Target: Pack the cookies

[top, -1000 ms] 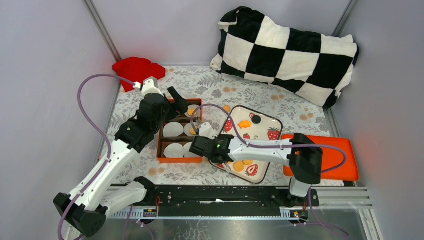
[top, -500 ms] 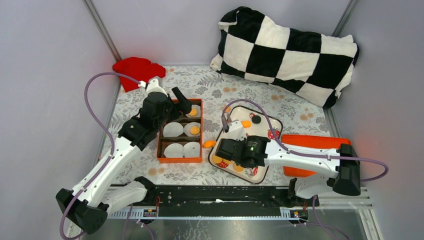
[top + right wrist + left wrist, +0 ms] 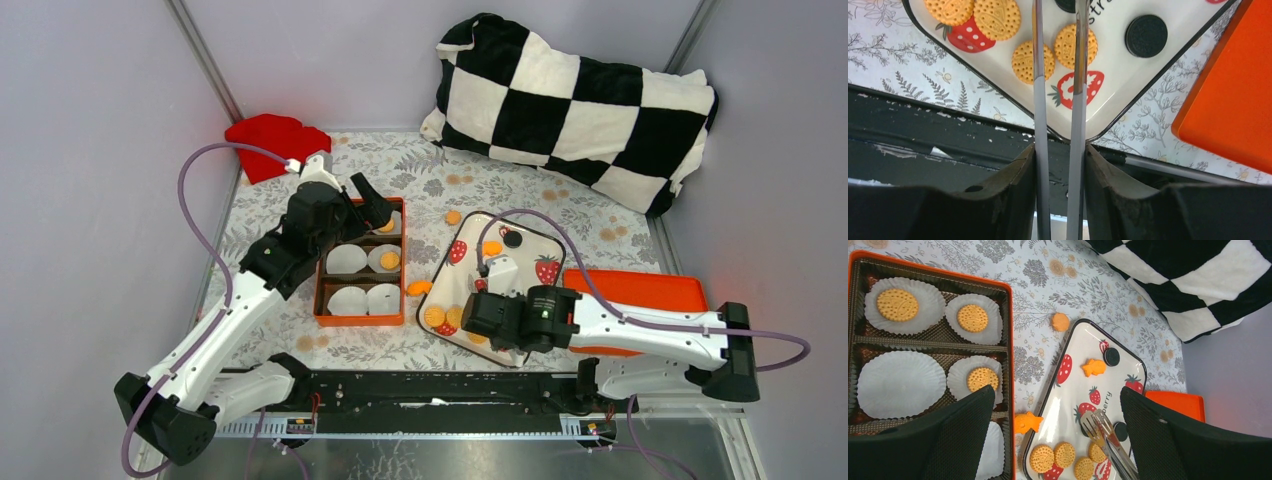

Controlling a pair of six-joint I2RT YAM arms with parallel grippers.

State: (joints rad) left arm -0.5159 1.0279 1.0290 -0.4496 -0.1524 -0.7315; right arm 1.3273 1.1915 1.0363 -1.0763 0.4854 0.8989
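Several golden round cookies (image 3: 440, 316) and black ones (image 3: 512, 238) lie on a strawberry-print plate (image 3: 520, 258). They also show in the left wrist view (image 3: 1043, 457) and the right wrist view (image 3: 996, 17). An orange box (image 3: 358, 320) holds white paper cups; three carry a cookie (image 3: 972, 318). My right gripper (image 3: 480, 318) (image 3: 1058, 150) is shut on metal tongs (image 3: 1078, 75), whose open tips (image 3: 1096, 421) hover over the plate's near cookies. My left gripper (image 3: 366, 203) (image 3: 1055, 389) is open and empty above the box's far right corner.
An orange fish-shaped biscuit (image 3: 419, 288) lies on the tablecloth between box and plate; another (image 3: 1094, 367) sits on the plate. A round orange biscuit (image 3: 453, 216) lies loose behind the plate. An orange lid (image 3: 650, 300) is at right, a checkered pillow (image 3: 580, 100) and red cloth (image 3: 270, 138) behind.
My right arm has swung right with the tongs, from the plate's left edge to over its near end. A fish biscuit now lies beside the box. The left gripper shifted slightly right.
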